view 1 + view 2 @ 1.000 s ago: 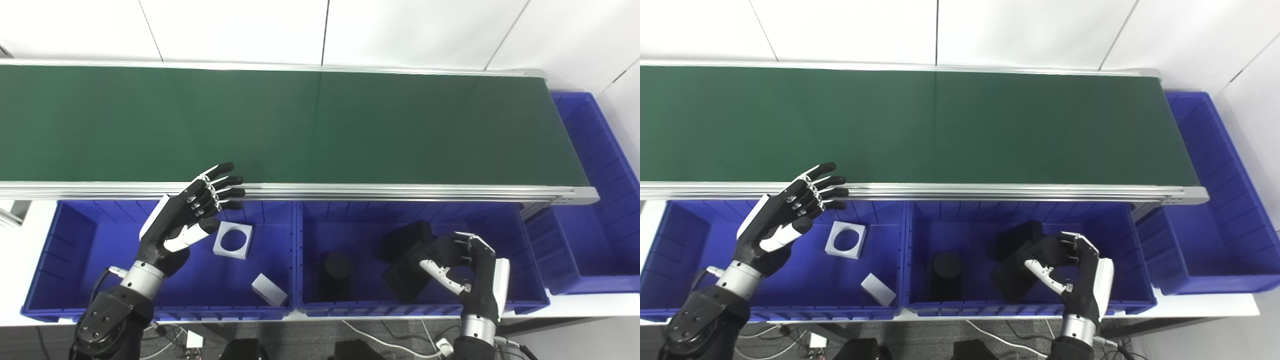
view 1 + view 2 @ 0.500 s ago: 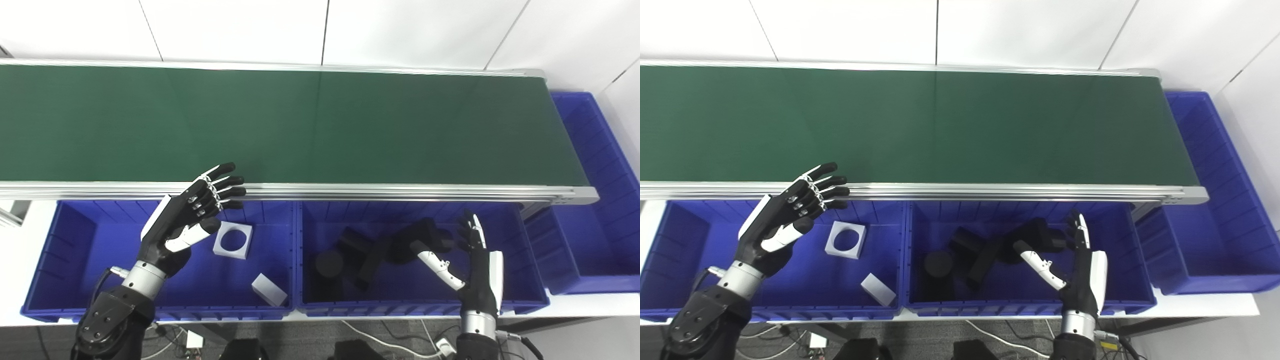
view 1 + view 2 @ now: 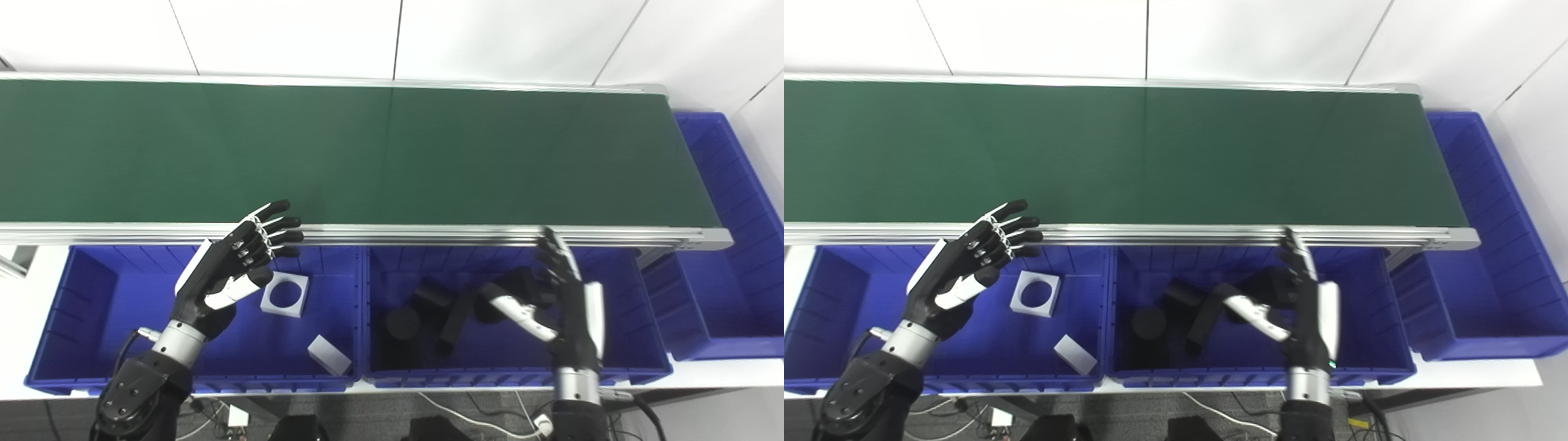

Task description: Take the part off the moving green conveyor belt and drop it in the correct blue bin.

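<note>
The green conveyor belt (image 3: 380, 153) carries no part. My right hand (image 3: 566, 300) is open, fingers straight, raised over the middle blue bin (image 3: 612, 367) with its tips near the belt's front rail. In that bin lie several black parts (image 3: 453, 315), among them a round one (image 3: 404, 323). My left hand (image 3: 236, 263) is open with fingers spread, above the left blue bin (image 3: 92, 367), its tips at the rail. In the left bin lie a white square frame with a round hole (image 3: 285, 294) and a white block (image 3: 329, 354).
A third blue bin (image 3: 729, 245) stands at the belt's right end, nothing visible inside. The aluminium rail (image 3: 429, 234) runs along the belt's front edge above the bins. Cables lie on the floor below.
My right hand let go of a black part, which fell among the others in the middle bin, then opened and rose toward the rail. The left hand barely moved.
</note>
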